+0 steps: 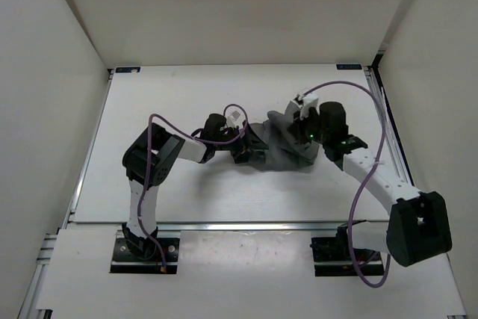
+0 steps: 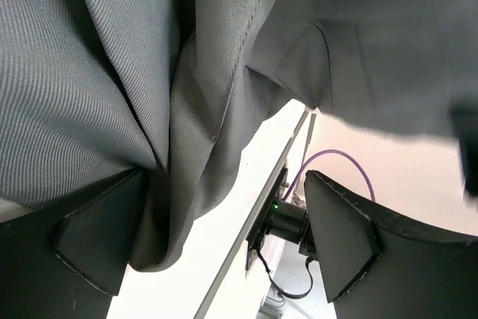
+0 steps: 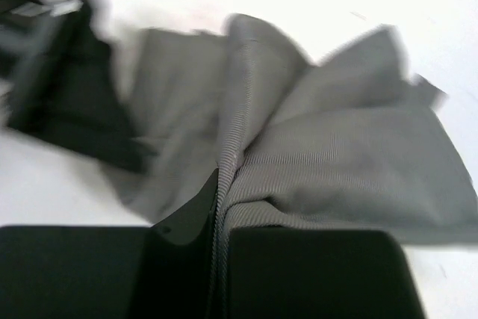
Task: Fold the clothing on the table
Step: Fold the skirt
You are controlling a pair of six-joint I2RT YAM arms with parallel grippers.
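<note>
The grey pleated garment [image 1: 287,146] lies bunched in a rumpled heap a little right of the middle of the overhead frame, on the white table [image 1: 187,95], with both arms reaching in to it from either side. The right gripper [image 3: 220,240] is clenched on a raised fold of the fabric; in its own wrist view the two dark fingers [image 3: 314,274] fill the bottom of the frame, pressed together, with a ridge of cloth pinched between them, and the rest of the garment fans out toward the upper right. The left gripper [image 1: 250,149] sits at the left edge of the heap, jaws spread wide and gripping nothing. In its wrist view folds of the grey cloth hang down from the top of the frame into the gap, brushing the finger at lower left, while the finger at lower right stands apart from the fabric. A purple cable [image 1: 366,184] loops along the right arm at the right of the overhead frame.
</note>
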